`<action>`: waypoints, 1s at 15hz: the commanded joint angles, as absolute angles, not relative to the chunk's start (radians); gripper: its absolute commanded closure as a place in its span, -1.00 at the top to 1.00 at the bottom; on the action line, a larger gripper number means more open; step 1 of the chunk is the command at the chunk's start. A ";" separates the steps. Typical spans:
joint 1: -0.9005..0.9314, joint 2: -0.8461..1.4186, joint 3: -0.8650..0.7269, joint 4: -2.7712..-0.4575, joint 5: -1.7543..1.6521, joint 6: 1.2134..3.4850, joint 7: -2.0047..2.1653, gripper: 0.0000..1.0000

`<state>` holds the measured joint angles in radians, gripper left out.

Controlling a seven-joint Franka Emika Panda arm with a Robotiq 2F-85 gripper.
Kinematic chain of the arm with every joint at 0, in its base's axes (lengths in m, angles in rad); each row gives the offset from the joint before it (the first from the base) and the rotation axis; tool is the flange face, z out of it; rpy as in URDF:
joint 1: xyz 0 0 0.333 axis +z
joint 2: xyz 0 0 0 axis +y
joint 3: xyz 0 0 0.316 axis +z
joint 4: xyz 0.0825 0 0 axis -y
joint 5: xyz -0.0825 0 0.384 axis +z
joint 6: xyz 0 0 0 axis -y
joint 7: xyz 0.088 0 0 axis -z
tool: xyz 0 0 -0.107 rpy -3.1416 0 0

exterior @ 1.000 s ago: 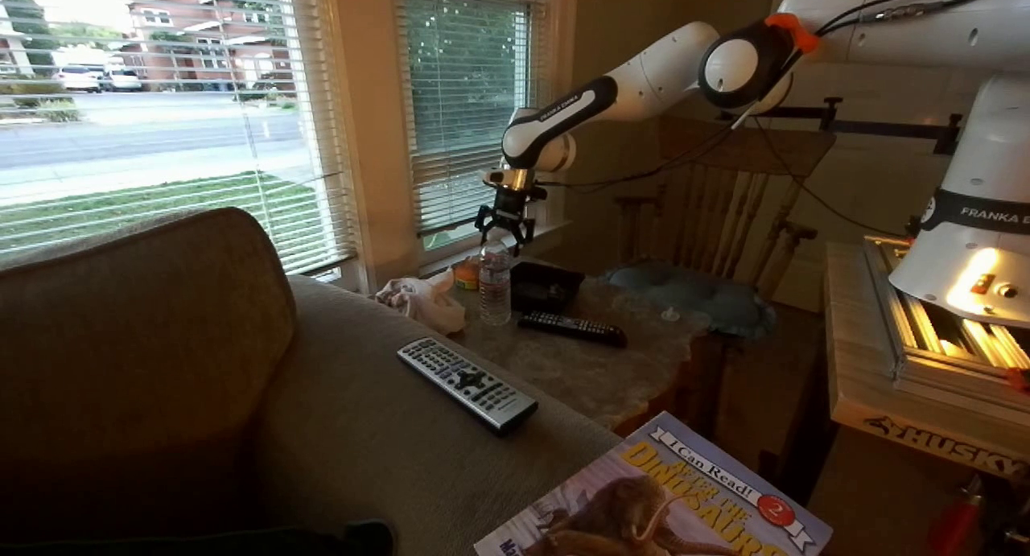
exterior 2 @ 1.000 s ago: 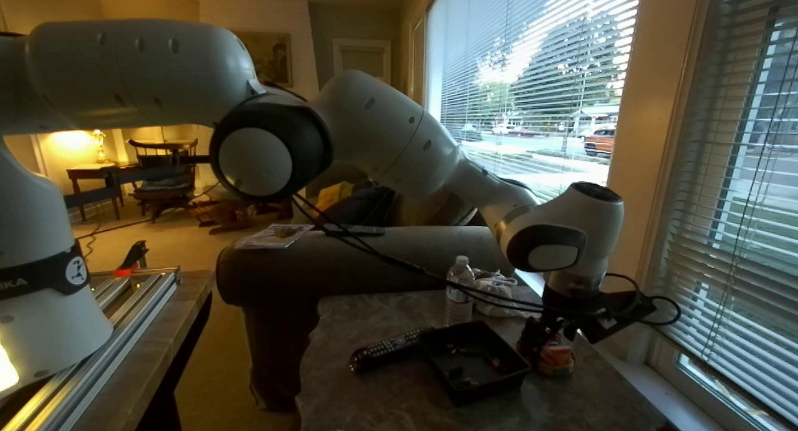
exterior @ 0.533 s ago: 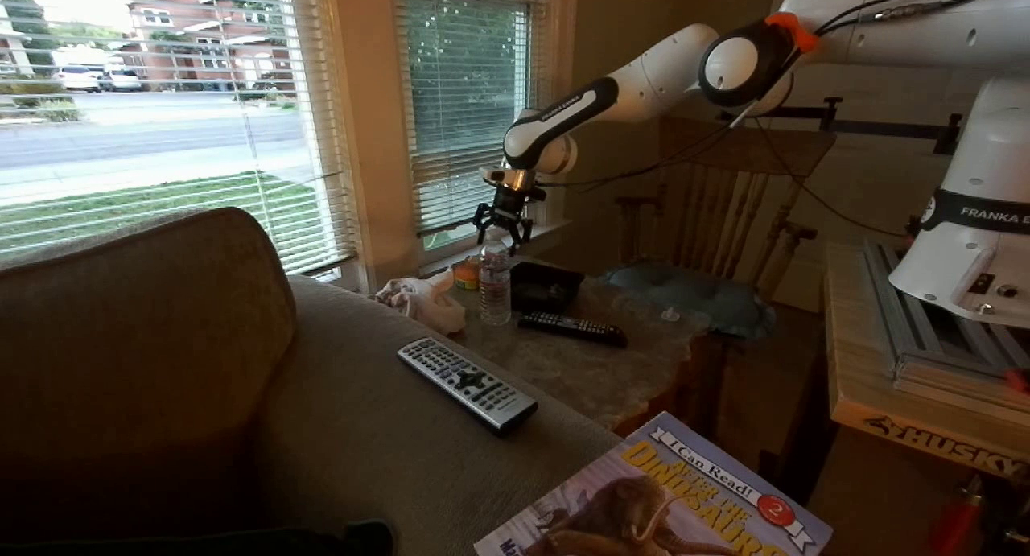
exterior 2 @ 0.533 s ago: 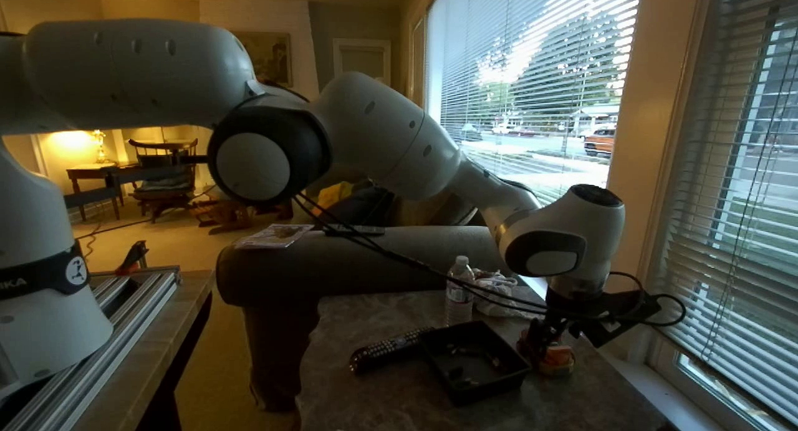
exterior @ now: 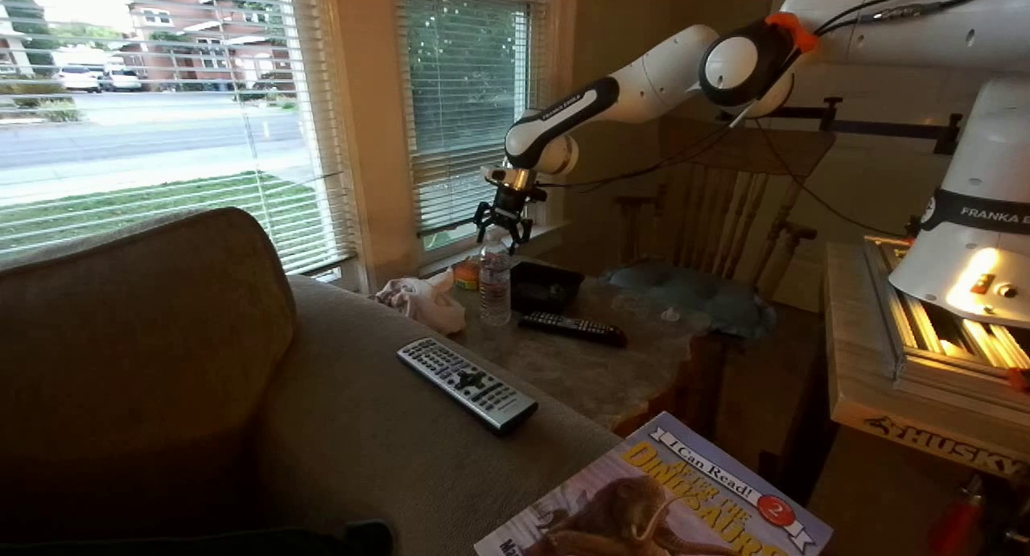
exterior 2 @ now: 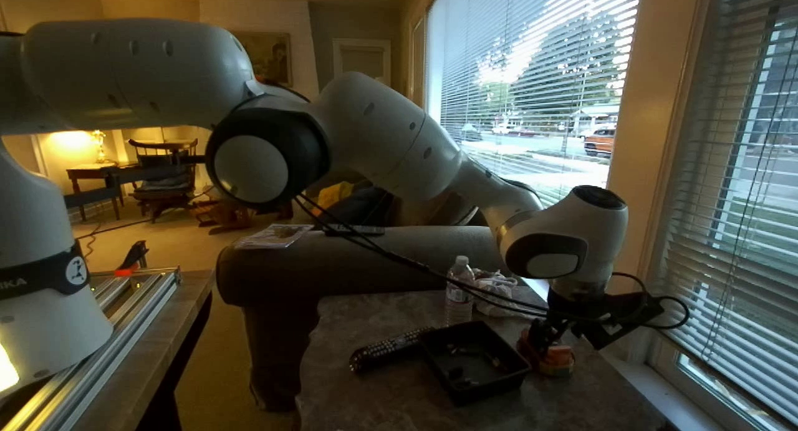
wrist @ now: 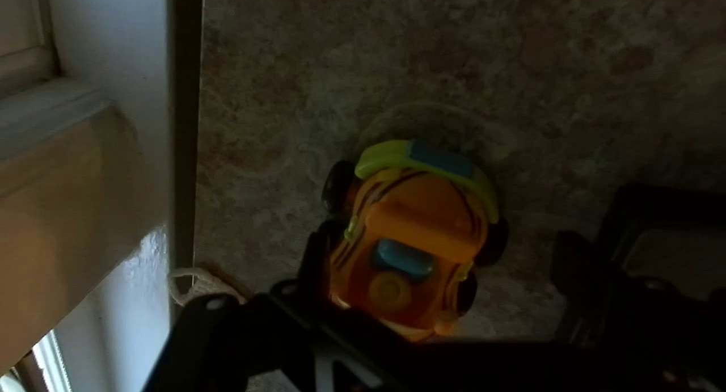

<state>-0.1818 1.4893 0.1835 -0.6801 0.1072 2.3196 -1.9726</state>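
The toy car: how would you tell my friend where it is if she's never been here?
Find the window blinds, then the marbled table beside them. On it, look by the open gripper, next to the black tray. That's the toy car: unlike the black tray, it's orange, with dark wheels and a yellow-green bumper.

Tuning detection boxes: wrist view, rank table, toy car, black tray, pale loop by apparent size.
1. Table
2. Toy car
3. Pale loop
Black tray: beats the loop, but unsure against the toy car, as the frame cuts it off.
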 commanded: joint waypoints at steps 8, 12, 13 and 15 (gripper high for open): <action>-0.177 1.487 0.176 -0.672 0.114 2.315 -1.974 1.00; -0.177 1.487 0.176 -0.672 0.114 2.315 -1.974 1.00; -0.177 1.487 0.176 -0.672 0.114 2.315 -1.974 1.00; -0.177 1.487 0.176 -0.672 0.114 2.315 -1.974 1.00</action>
<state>-0.1799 1.4865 0.1818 -0.6770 0.1074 2.3195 -1.9721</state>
